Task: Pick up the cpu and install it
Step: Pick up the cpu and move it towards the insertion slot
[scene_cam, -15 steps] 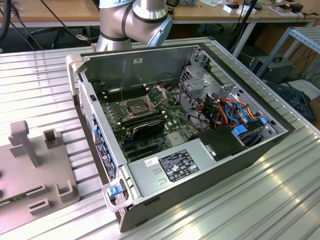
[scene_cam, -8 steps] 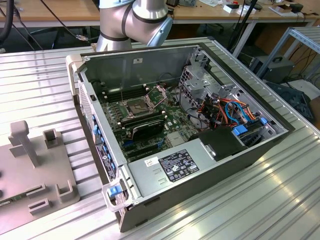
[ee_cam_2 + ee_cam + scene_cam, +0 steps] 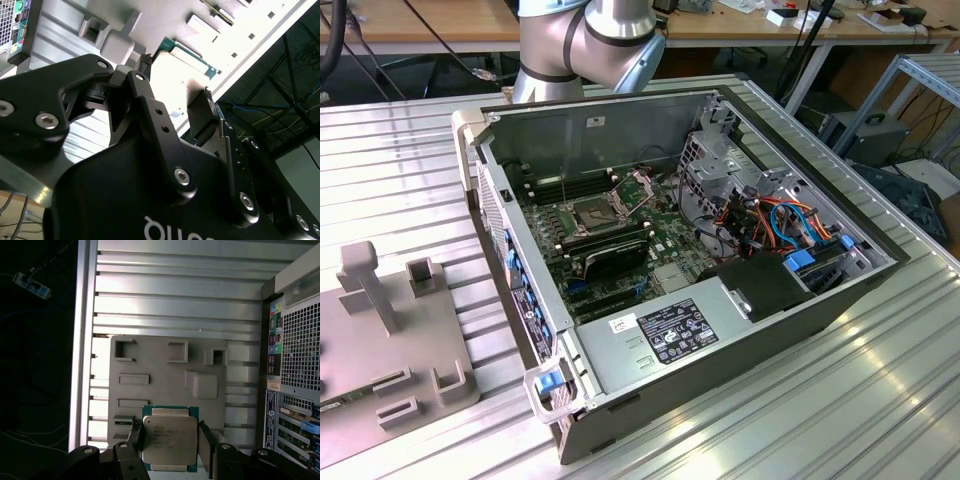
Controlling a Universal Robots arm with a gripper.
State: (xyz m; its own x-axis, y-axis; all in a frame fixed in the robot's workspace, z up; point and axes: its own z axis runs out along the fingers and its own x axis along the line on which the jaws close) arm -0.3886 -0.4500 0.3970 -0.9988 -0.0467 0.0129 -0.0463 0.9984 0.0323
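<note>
Aluminium ribbed tabletop [image 3: 800,420] carries everything. Open desktop computer case [image 3: 590,130] lies on its side mid-tabletop in the exterior view, side panel off, motherboard exposed. Grey power supply [image 3: 650,340] sits at the case's near edge, and orange and blue cables [image 3: 770,225] are bundled toward the exterior view's right. Silver robot arm [image 3: 590,40] rises behind the case at the back edge. Grey fixture plate [image 3: 380,370] sits on the tabletop at the exterior view's left, well apart from the case opening, with raised blocks and slots on it. CPU socket [image 3: 595,212] on the motherboard has its hinged metal frame swung up and the dark square is uncovered. In the first wrist view the same fixture plate [image 3: 165,375] lies beside the case's perforated rear panel [image 3: 295,365]. Black end effector [image 3: 169,423] is over the plate, spread about as wide as the chip, and its fingers [image 3: 135,432] stand one on each side of it. The pads touch the chip's edges. The cpu [image 3: 170,440] is held flat above the fixture plate, silver-grey top up, green board edge showing around it, between the two fingers and outside the case. In the second wrist view the end effector [image 3: 176,75] has the cpu between its tips, held above the plate.
</note>
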